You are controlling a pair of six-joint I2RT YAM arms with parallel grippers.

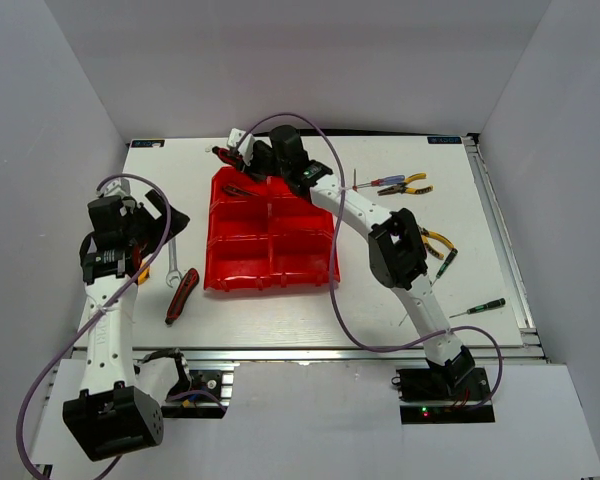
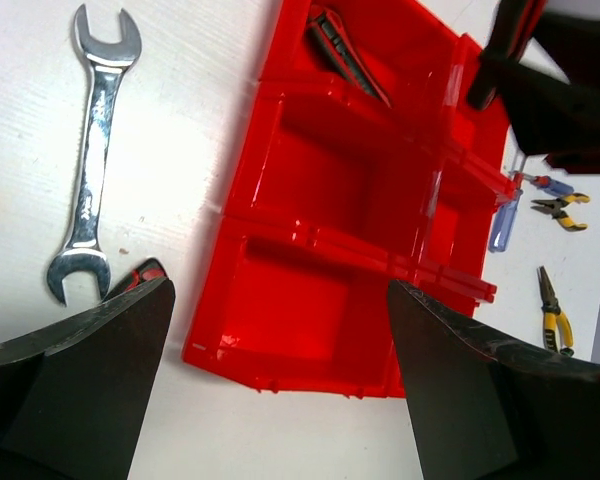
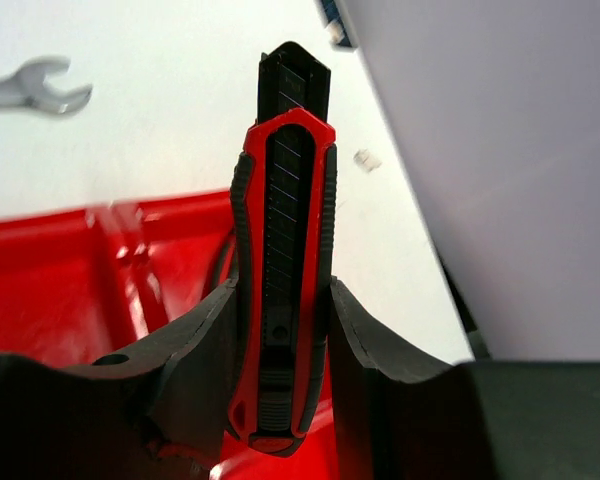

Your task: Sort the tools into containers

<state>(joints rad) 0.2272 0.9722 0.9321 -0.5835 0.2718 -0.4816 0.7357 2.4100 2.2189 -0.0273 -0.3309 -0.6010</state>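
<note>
The knife point(image 3: 285, 200), red with black trim, is clamped between the fingers of the right gripper point(image 3: 285, 300). The jaws are closed on its lower body and its long axis runs straight out along the fingers, so most of it sticks out past the tips. In the top view this gripper hangs at the 11 o'clock corner of the bins point(image 1: 220, 275), at or just past the far rim. The wrist view agrees: red bin fills the lower left, while the knife's nose lies over white table point(image 3: 180, 150) beyond the rim. The coming move turns on that. The far-left bin lies toward 6 o'clock from the jaws, so I judge the knife must come back over the opening, or tip nose-down, before release, or it may land on the rim or outside. A dark tool point(image 2: 345, 55) already lies in that far-left bin. The right arm is plainly the one placed for this drop. The left gripper point(image 2: 280, 290) hovers at 9 o'clock of the bins with its jaws spread wide and nothing between them. Near it on the table lie the wrench point(image 2: 92, 150) and the pliers point(image 1: 183, 293), both unsorted, as are more tools at 2 to 3 o'clock of the bins.
</note>
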